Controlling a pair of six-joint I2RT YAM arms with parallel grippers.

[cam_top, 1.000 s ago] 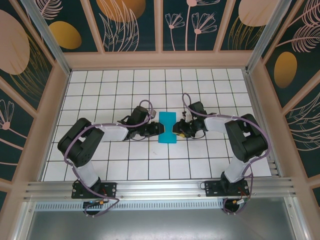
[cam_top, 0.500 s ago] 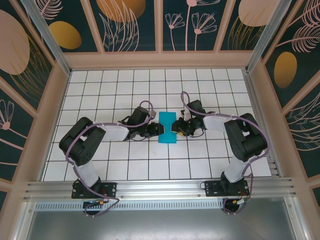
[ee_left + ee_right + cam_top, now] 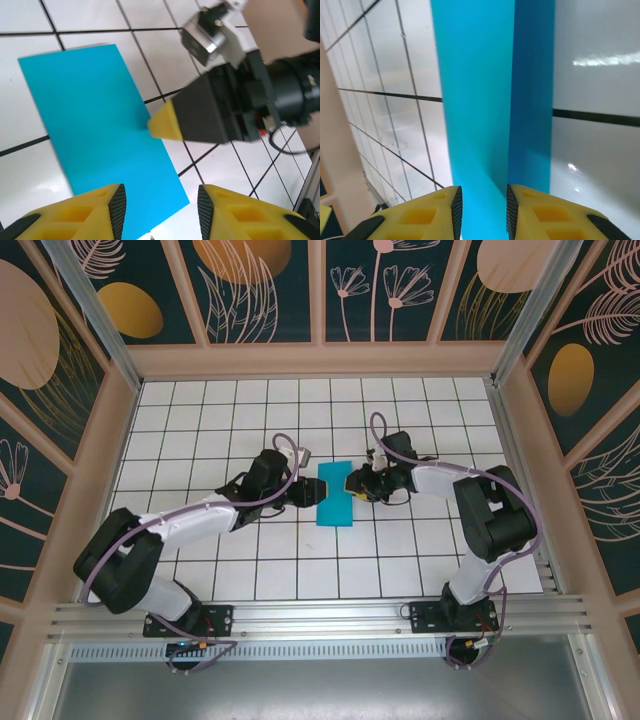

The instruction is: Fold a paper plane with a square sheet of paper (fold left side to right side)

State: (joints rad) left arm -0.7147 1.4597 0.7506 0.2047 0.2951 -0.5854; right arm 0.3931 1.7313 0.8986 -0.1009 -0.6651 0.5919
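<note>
— Where is our folded teal-cyan paper sheet (image 3: 335,496)?
— Flat on the white gridded table (image 3: 200,430); left gripper (image 3: 160,200) wide at one edge, right gripper (image 3: 481,192) narrow at the other, grip we cannot tell.

left arm (image 3: 190,523) reaches higher and right arm (image 3: 440,478) low, facing, jaws slightly apart.

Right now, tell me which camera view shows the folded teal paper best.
The left wrist view: the folded teal paper lies large and sharp, long edges and far corners plain. The top external view has the paper small, its sides partly covered. The right wrist view gives a close strip of its overlapping layers.
</note>
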